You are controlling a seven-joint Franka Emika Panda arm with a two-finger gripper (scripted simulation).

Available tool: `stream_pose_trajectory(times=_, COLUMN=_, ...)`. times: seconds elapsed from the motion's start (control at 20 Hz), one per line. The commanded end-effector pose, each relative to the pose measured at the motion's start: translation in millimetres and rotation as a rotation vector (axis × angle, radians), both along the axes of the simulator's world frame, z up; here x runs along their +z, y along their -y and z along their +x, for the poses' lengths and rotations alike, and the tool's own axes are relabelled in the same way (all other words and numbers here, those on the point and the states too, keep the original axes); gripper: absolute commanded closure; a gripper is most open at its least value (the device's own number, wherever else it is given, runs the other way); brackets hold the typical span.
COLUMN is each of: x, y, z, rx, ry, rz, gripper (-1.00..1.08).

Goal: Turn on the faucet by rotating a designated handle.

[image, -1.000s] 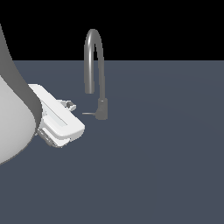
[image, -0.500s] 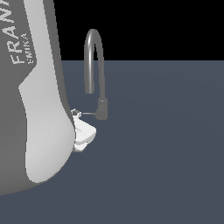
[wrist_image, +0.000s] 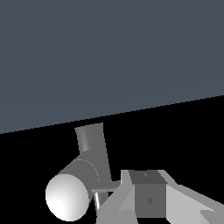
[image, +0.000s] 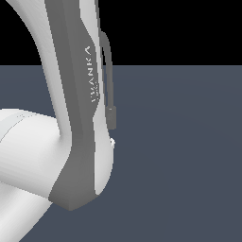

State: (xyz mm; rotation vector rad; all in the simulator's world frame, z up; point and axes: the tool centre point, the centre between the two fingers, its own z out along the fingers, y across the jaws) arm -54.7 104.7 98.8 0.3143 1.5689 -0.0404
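In the exterior view my white and grey arm [image: 75, 142] covers most of the faucet. Only a strip of its grey spout [image: 108, 61] and its base [image: 112, 117] show at the arm's right edge; the handle is hidden there. In the wrist view the faucet's cylindrical base [wrist_image: 72, 190] lies close, with the spout tube [wrist_image: 92, 144] rising behind it. The thin grey handle [wrist_image: 106, 187] runs sideways from the base to my gripper [wrist_image: 146, 181]. The fingers appear pressed together as one block, its tip beside the rod's end, with nothing held between them.
A dark blue-grey floor [image: 189, 165] spreads around the faucet. Only one thin rod, the handle, points away from the base. My arm's large white link [image: 23, 156] fills the exterior view's left.
My arm has swung toward the exterior view's right and closer to the camera, now hiding the gripper and most of the faucet. The gripper moved in toward the faucet's base.
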Motion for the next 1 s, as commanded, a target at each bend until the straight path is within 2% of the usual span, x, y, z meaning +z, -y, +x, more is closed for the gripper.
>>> stream_pose_trajectory(times=0.0, x=-7, y=4, z=4, rx=0.036, ry=0.001, rz=-0.038, gripper=1.08)
stream_pose_trajectory(times=0.25, x=-17, y=11, z=10, rx=0.091, ry=0.003, rz=-0.099, gripper=1.08)
stream_pose_trajectory(times=0.5, x=-24, y=16, z=16, rx=0.131, ry=0.003, rz=-0.142, gripper=1.08)
stream_pose_trajectory(times=0.95, x=-28, y=19, z=20, rx=0.157, ry=0.004, rz=-0.172, gripper=1.08)
